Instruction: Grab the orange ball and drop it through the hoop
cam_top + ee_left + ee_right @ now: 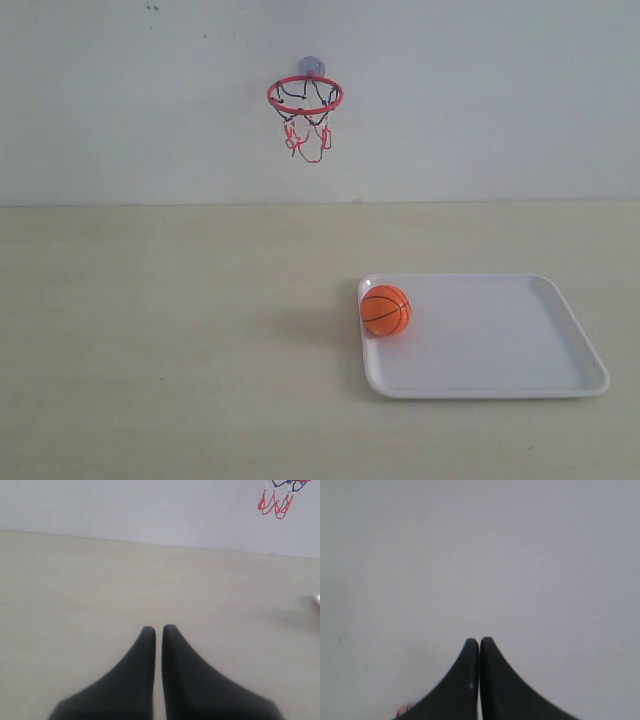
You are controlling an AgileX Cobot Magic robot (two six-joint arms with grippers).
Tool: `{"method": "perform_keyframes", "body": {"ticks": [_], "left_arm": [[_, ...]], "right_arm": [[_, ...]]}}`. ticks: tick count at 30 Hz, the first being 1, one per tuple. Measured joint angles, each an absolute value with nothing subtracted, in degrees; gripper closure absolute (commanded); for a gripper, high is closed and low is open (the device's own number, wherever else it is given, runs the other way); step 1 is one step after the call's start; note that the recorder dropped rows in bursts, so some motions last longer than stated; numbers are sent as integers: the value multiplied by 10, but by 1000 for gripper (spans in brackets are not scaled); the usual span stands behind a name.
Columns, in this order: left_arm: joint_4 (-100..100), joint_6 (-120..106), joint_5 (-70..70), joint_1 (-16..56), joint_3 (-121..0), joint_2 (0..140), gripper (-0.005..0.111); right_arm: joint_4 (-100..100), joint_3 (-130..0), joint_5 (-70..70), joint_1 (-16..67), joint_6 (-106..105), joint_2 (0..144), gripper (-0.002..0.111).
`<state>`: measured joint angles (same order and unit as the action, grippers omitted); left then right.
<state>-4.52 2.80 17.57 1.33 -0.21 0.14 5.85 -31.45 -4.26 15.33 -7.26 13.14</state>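
Observation:
The orange ball (385,310), a mini basketball with black seams, rests at the left end of the white tray (520,385). High on the wall hangs the hoop (305,95), with a red rim and a dangling net; the net's lower strands (274,504) also show in the left wrist view. Neither arm appears in the exterior view. My left gripper (159,628) is shut and empty, hovering over bare tabletop. My right gripper (479,640) is shut and empty too, facing the plain wall.
A beige tabletop (160,340) spreads to the left of and in front of the tray. The grey-white wall (500,100) rises behind the table's far edge. A small corner of the tray (317,599) shows in the left wrist view.

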Motion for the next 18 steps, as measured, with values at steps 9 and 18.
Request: {"method": "perform_keyframes", "body": {"ticks": [9,18], "left_arm": [[-45,28,176,13,-2,1,103],[-45,28,176,13,-2,1,103]], "right_arm": [[58,-565,575,154,0,412,108],[78,-575,662,159,14,553,107]]}}
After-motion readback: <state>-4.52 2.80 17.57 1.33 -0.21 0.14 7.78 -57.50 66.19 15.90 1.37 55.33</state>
